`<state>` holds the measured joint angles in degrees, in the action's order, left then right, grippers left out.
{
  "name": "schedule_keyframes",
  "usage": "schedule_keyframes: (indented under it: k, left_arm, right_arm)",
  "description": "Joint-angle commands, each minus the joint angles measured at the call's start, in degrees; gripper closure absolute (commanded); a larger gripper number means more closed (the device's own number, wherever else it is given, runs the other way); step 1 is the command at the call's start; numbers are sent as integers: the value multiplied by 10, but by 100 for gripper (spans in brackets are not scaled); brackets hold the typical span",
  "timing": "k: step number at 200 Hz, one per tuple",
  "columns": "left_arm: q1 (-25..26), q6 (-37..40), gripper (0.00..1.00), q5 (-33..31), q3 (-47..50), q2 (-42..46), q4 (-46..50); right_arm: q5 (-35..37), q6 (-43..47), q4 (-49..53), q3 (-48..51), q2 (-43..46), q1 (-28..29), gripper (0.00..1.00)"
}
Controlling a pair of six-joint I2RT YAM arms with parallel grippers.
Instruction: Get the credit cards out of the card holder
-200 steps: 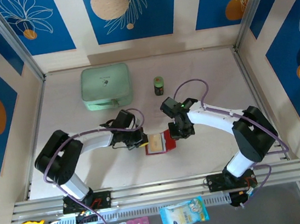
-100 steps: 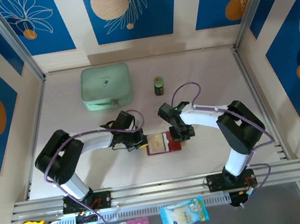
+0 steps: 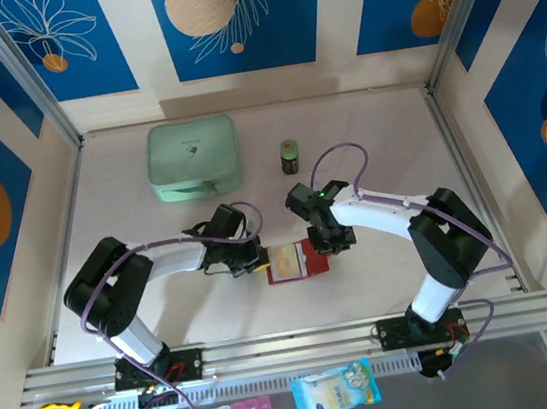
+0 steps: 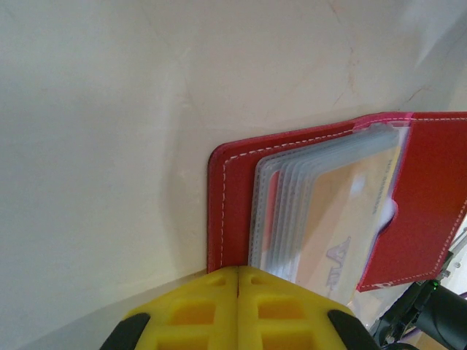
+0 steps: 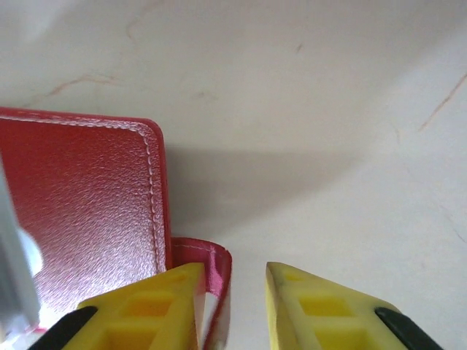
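Left claw closed, right claw parted, both at open red wallet mid-table. Green case and small can well behind. Blue-patterned walls. Left wrist: closed tips at wallet's edge, cards in clear sleeves. Right wrist: snap tab touching one parted finger.

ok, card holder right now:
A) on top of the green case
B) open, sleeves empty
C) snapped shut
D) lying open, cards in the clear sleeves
D: in the left wrist view the card holder lies open, and the credit cards show through its stacked clear sleeves.
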<state>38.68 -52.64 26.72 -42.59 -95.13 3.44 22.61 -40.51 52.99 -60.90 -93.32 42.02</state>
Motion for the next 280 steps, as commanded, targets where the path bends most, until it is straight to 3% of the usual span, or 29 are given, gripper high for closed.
schedule_keyframes:
  k: [1, 52, 112, 280]
  left_arm:
    - [5, -7, 97, -7, 10, -5, 5]
    - [5, -9, 97, -8, 10, -6, 4]
    - [5, -12, 97, -9, 13, -8, 4]
    - [5, -14, 98, -8, 22, -7, 0]
  right_arm:
    - [10, -4, 49, -26, 31, 7, 70]
    - [10, -6, 83, -89, 34, 32, 69]
    - [-61, 12, 50, -127, -31, 64, 69]
    - [-47, 8, -44, -30, -145, 40, 70]
